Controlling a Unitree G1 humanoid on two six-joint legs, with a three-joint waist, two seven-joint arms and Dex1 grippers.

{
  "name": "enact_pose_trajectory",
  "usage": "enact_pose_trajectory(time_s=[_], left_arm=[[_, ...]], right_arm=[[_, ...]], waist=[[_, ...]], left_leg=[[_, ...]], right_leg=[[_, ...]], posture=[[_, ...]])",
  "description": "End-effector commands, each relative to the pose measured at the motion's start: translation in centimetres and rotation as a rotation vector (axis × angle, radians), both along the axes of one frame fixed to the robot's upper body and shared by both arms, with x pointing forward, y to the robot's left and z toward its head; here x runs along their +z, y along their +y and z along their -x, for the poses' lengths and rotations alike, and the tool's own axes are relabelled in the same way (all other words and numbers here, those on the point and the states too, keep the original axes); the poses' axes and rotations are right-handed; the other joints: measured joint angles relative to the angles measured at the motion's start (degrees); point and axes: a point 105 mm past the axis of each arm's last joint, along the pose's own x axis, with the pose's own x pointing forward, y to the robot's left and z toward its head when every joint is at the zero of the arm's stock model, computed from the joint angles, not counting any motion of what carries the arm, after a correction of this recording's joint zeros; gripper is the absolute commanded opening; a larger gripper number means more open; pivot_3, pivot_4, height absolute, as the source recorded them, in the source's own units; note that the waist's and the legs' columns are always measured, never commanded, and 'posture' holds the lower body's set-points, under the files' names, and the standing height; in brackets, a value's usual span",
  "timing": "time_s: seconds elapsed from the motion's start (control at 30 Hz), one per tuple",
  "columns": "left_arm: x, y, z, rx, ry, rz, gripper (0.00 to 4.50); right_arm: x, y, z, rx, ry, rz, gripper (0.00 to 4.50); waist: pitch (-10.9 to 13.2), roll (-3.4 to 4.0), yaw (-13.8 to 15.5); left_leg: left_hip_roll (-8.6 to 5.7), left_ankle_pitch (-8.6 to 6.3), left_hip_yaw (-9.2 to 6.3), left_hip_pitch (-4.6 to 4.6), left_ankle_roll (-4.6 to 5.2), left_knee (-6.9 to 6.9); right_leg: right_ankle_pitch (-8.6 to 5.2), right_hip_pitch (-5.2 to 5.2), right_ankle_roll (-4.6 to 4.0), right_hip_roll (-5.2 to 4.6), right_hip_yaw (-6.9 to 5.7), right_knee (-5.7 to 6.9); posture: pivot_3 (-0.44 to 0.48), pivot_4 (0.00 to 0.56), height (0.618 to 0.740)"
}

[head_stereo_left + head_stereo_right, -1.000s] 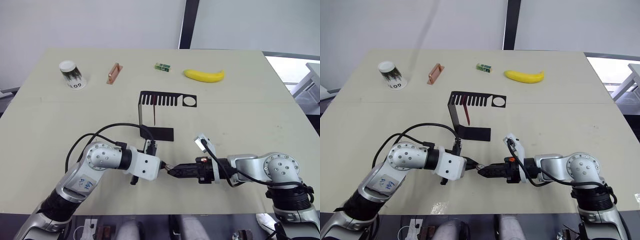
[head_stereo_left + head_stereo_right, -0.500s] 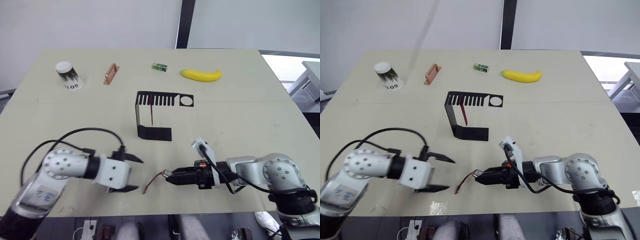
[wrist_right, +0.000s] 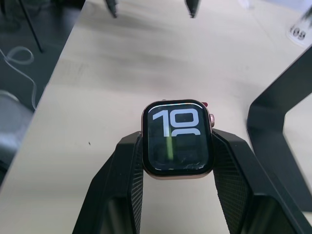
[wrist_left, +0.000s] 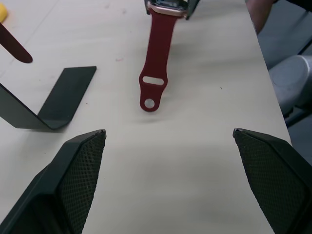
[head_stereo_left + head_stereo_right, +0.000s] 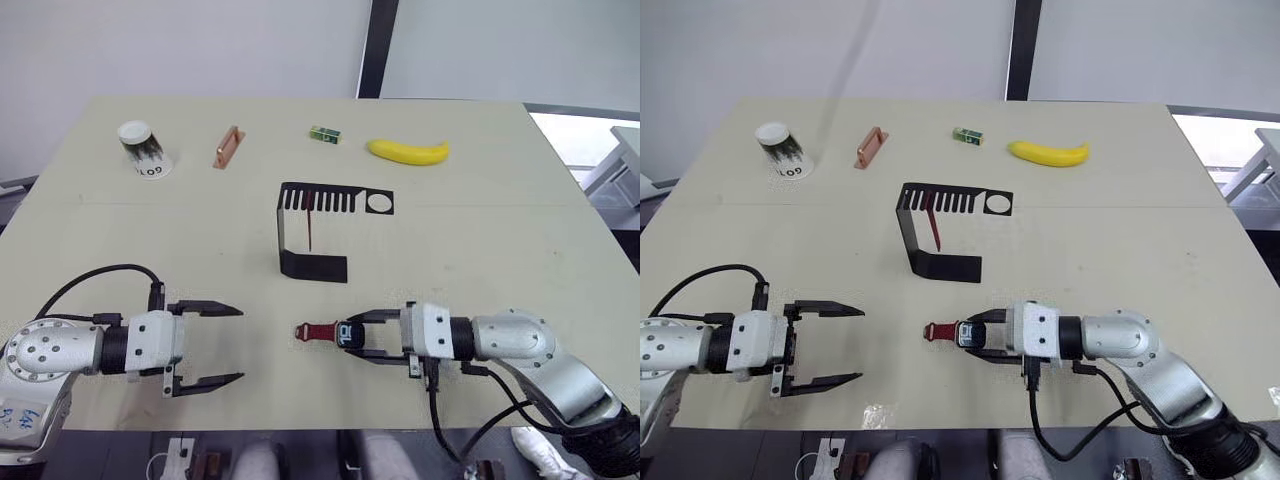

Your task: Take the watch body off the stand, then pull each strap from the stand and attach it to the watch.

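Gripping the watch (image 3: 176, 138) by its two sides, the right pincer (image 5: 362, 335) has its black fingers (image 3: 120, 175) closed on the case, whose lit screen faces the wrist camera. One red strap (image 4: 157, 57) is attached to the watch and sticks out in the air above the table (image 5: 480, 230), running away from the right pincer's tips toward the left pincer (image 5: 222, 345), its free end with a slot and a small hole nearest that pincer. The left pincer is spread wide and holds nothing; it hovers low over the table, well apart from the strap's end, with its fingertips (image 4: 87, 146) pointing at the watch. Beyond both pincers, farther up the table, stands the stand (image 5: 315, 228), its flat base (image 5: 318, 267) resting on the table nearer the right pincer than the left. A second strap (image 5: 311, 222) hangs down from one slot of its comb-like top, and the round hole (image 5: 379, 203) at the top's end is open. Well past the stand, along the far edge, are a banana (image 5: 408, 150), a small green box (image 5: 324, 133), an orange-brown handle (image 5: 227, 146) and a standing paper cup (image 5: 144, 149).
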Motion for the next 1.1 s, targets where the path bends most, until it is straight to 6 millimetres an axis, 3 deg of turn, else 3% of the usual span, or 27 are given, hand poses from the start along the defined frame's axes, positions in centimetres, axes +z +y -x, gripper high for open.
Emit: enact_pose_trajectory(time_s=[0.03, 0.4, 0.5, 0.67, 0.87, 0.97, 1.07, 1.1], left_arm=[[0.5, -0.1, -0.1, -0.011, -0.041, 0.024, 4.5], [0.6, -1.1, 0.1, -0.028, -0.061, 0.033, 4.5], [0.8, -2.1, 0.6, -0.062, -0.093, 0.035, 4.5], [1.0, -4.2, 0.5, -0.076, -0.187, 0.047, 4.5], [0.7, -6.4, -0.2, -0.079, -0.254, 0.069, 4.5], [0.5, -7.2, -0.4, -0.075, -0.252, 0.08, 3.61], [0.2, -7.6, -0.9, -0.062, -0.264, 0.061, 2.16], [0.1, -7.7, -1.2, -0.049, -0.27, 0.052, 2.16]], right_arm=[[0.5, 0.1, 0.7, 0.048, -0.091, -0.017, 1.51], [0.3, -0.1, -0.5, 0.005, -0.083, -0.033, 1.51], [1.0, 0.4, -1.4, -0.094, 0.128, -0.162, 1.51], [0.8, 1.2, -0.2, -0.089, 0.56, -0.21, 1.51], [1.0, 1.8, -0.3, -0.127, 0.762, -0.2, 1.51], [1.0, 2.1, -0.3, -0.135, 0.786, -0.187, 1.51], [0.9, 2.3, -0.3, -0.15, 0.8, -0.178, 1.51], [0.9, 2.3, -0.4, -0.158, 0.808, -0.178, 1.51]], waist=[[0.0, 0.0, 0.0], [0.0, 0.0, 0.0], [0.0, -0.01, 0.1], [0.0, 0.0, 0.1], [0.0, -0.01, 0.1], [0.0, -0.02, 0.1], [0.0, -0.02, 0.1], [0.0, -0.02, 0.1]], left_leg=[[0.0, 0.0, 0.02, 0.01, 0.0, 0.0], [0.0, 0.01, 0.03, 0.05, -0.01, 0.03], [0.0, 0.01, 0.03, 0.05, -0.01, 0.04], [0.0, 0.01, -0.01, 0.05, -0.01, 0.05], [-0.01, 0.0, -0.01, 0.05, 0.0, 0.06], [0.0, 0.0, -0.01, 0.04, 0.0, 0.05], [-0.01, 0.0, -0.01, 0.04, 0.0, 0.06], [-0.01, 0.01, -0.01, 0.04, 0.0, 0.06]], right_leg=[[0.0, 0.0, 0.0, 0.0, 0.01, 0.01], [-0.01, 0.0, -0.03, 0.0, 0.04, 0.09], [-0.01, 0.0, -0.03, -0.01, 0.03, 0.1], [-0.01, 0.0, -0.03, -0.04, 0.04, 0.16], [-0.01, 0.0, -0.03, -0.02, 0.05, 0.19], [-0.01, -0.01, -0.03, -0.02, 0.04, 0.19], [-0.01, -0.01, -0.03, -0.03, 0.04, 0.18], [-0.01, -0.01, -0.03, -0.03, 0.05, 0.19]], posture=[[0.0, 0.15, 0.738], [0.0, 0.15, 0.738], [0.0, 0.15, 0.738], [0.0, 0.15, 0.738], [0.0, 0.15, 0.738], [0.0, 0.15, 0.738], [0.0, 0.15, 0.738], [0.0, 0.15, 0.738]])
